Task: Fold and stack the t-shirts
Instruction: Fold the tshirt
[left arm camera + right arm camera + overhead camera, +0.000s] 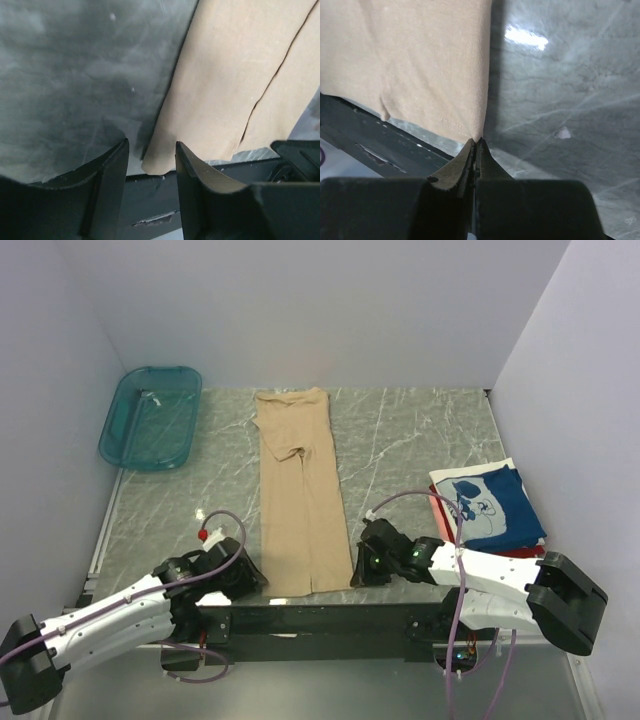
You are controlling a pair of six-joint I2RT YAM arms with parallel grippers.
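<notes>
One grey marbled table [400,440] carries everything. A tan t-shirt [298,500], folded into a long narrow strip, lies down the middle and runs from the far edge to the near edge. A teal basket [150,418] sits at the far left corner. By the right edge rests a stack of t-shirts [495,505], with a navy one with white print on top and red showing beneath. The left end effector [151,150] stands released, its fingers either side of the strip's near left corner. The right end effector [476,145] is clenched tight, tips touching the near right corner. I cannot tell whether cloth is pinched between them.
</notes>
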